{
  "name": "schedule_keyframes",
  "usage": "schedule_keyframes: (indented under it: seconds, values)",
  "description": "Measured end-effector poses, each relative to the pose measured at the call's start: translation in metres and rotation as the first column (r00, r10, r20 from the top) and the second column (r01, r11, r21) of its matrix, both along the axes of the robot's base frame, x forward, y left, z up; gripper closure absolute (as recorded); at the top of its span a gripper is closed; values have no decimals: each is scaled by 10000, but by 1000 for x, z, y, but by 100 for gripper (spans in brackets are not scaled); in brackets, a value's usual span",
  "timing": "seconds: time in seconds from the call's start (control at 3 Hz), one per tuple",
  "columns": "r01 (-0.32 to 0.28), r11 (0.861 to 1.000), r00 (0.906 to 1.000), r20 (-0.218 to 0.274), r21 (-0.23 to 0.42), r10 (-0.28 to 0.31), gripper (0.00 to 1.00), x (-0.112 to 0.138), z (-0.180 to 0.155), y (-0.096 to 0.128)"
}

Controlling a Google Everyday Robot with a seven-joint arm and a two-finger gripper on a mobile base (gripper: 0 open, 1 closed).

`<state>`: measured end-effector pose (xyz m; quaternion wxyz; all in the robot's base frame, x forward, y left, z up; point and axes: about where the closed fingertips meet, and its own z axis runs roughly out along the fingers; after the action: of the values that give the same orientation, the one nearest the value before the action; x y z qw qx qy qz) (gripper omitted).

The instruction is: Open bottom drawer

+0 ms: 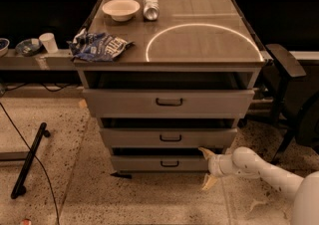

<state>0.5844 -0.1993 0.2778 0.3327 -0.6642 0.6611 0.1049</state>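
Note:
The bottom drawer is the shortest, narrowest grey front, lowest in the cabinet, with a small dark loop handle at its centre. It stands out slightly, with a dark gap above it. My gripper is at the right end of this drawer front, to the right of the handle, on a white arm that comes in from the lower right. Its tan fingers are spread open, one high and one low, holding nothing.
Two larger grey drawers, the middle one and the top one, sit above, each out a little. The cabinet top holds a white bowl, a can and a blue chip bag. A black chair stands at right, and a black pole lies on the floor at left.

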Motion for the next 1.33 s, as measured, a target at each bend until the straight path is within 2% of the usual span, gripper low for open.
schedule_keyframes:
  seconds: [0.33,0.67,1.0,1.33]
  values:
    - [5,9985,9996,276,-552,10,0,-1,-24,-19]
    - [-14,9948,9994,355,-1015,51,0,-1,-51,-36]
    - [-282,9902,9984,443,-1371,346,0,7,-70,-37]
    - [-315,9846,9981,469,-1719,401,0,24,-84,-37]
